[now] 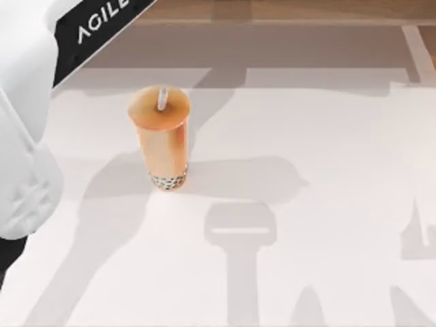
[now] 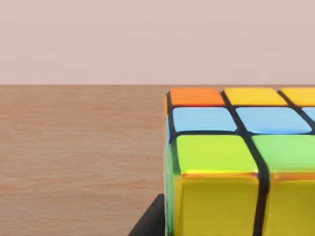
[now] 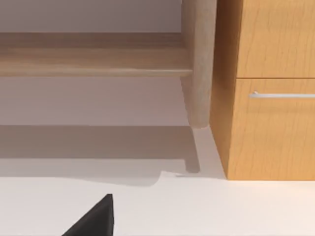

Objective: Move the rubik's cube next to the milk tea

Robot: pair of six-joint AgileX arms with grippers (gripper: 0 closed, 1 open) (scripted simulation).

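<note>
Rubik's cube right up against left wrist cam, off table; whether left grip closed on it: can't tell. Milk tea upright, table's left-centre. Lower cube slow beside cup, w/o nudging it

A white table surface runs across the near part of the right wrist view, with a dark fingertip of the right gripper jutting in at its edge. Beyond stand a wooden cabinet with a metal drawer handle, a pale rounded post and a horizontal wooden rail.
</note>
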